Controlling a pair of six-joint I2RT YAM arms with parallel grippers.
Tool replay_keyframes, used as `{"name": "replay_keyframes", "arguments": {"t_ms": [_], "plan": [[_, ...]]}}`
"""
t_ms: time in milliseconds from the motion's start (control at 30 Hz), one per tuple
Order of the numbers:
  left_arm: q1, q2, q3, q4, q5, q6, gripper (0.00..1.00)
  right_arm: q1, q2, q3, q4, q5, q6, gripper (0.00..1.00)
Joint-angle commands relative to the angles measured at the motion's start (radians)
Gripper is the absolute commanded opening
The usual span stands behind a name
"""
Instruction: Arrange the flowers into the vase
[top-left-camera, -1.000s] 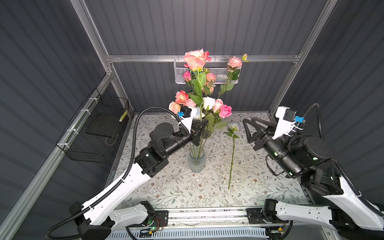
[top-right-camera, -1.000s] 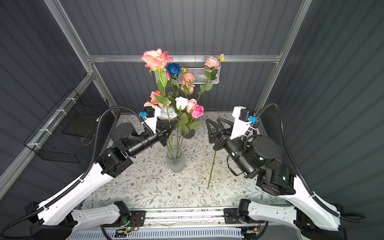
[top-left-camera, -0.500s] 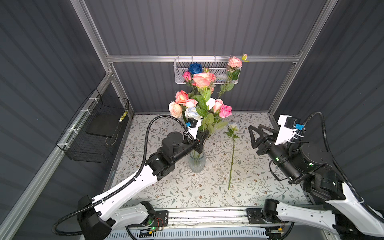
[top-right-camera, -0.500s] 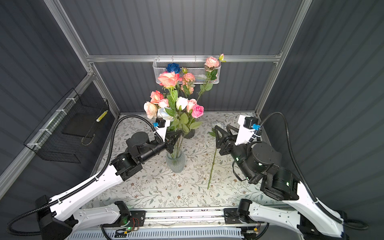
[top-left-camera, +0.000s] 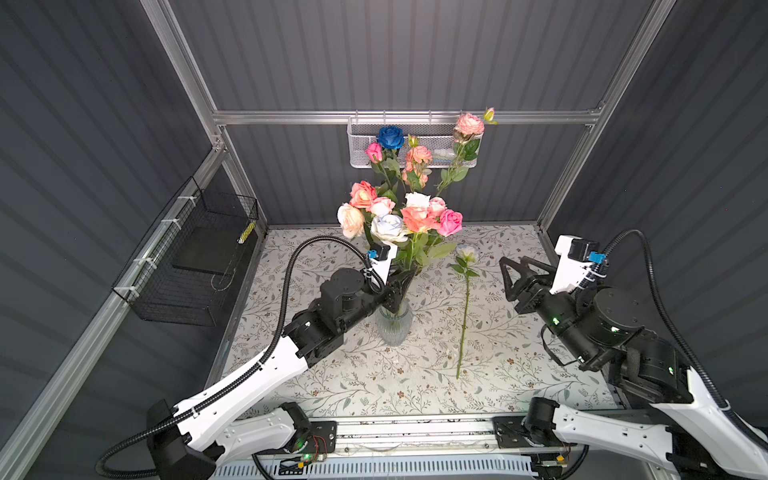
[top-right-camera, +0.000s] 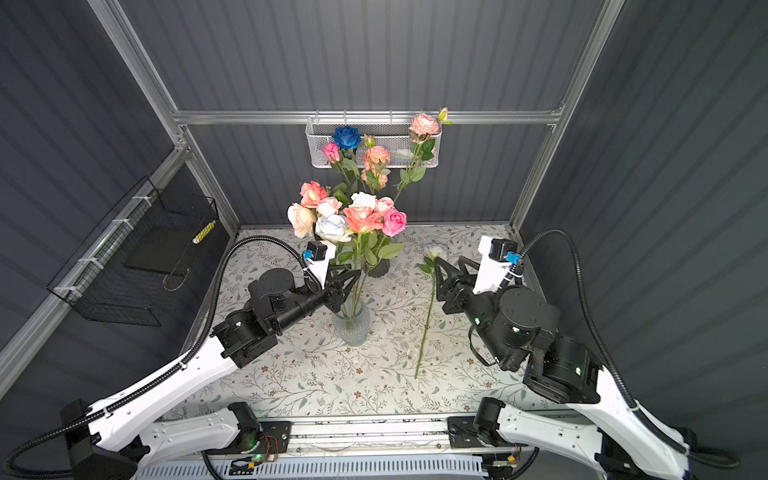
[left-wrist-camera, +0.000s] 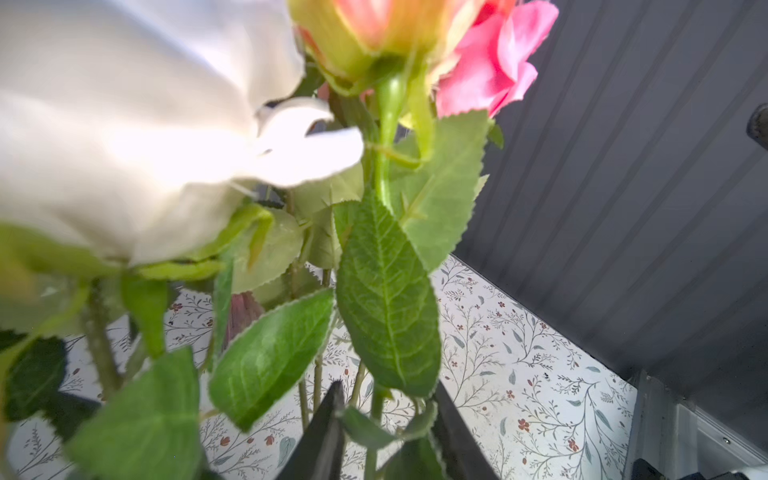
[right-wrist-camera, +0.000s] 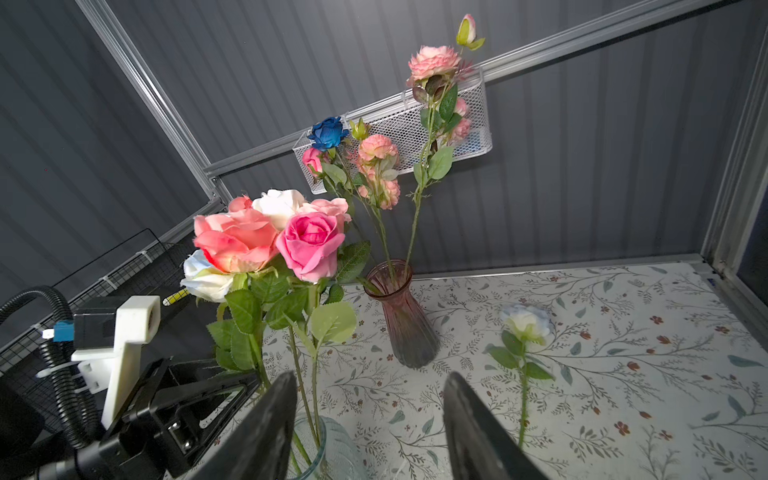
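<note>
Reference landmark: the clear vase (top-left-camera: 392, 328), standing upright mid-tabletop (top-left-camera: 332, 374).

1. Flowers placed. The bunched roses (top-left-camera: 399, 220) stand in the clear vase. Taller stems stand in a dark pink vase (right-wrist-camera: 401, 316) behind it.
2. Flower remaining. One lone rose (top-left-camera: 465, 307) lies flat on the tabletop, on the robot's right of the clear vase and apart from it. Its long axis runs near-to-far, with the white head at the far end.
3. Left hand (left-wrist-camera: 384, 399). It sits just above the clear vase's mouth. Its jaws are apart, with a green stem passing between them and not pinched.
4. Right hand (top-left-camera: 503, 278). Its jaws are apart and hold nothing. It hovers beyond the lone rose as seen from the clear vase, level with the upper stem.

Assessment: the right hand is the nearer. Its jaws should close across the stem, not along it.
</note>
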Motion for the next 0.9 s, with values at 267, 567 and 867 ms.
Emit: {"name": "replay_keyframes", "arguments": {"t_ms": [267, 567, 867], "plan": [[-0.005, -0.069, 0.089, -0.16, 0.017, 0.002, 0.55, -0.018, 0.01, 0.002, -0.005, 0.012, -0.001, 0.59], [-0.005, -0.142, 0.198, -0.356, 0.035, -0.003, 0.62, -0.159, 0.038, -0.007, -0.072, -0.071, 0.049, 0.63], [-0.005, -0.436, 0.003, -0.548, -0.285, -0.25, 0.71, -0.579, 0.32, -0.117, -0.186, -0.525, 0.167, 0.65]]}}
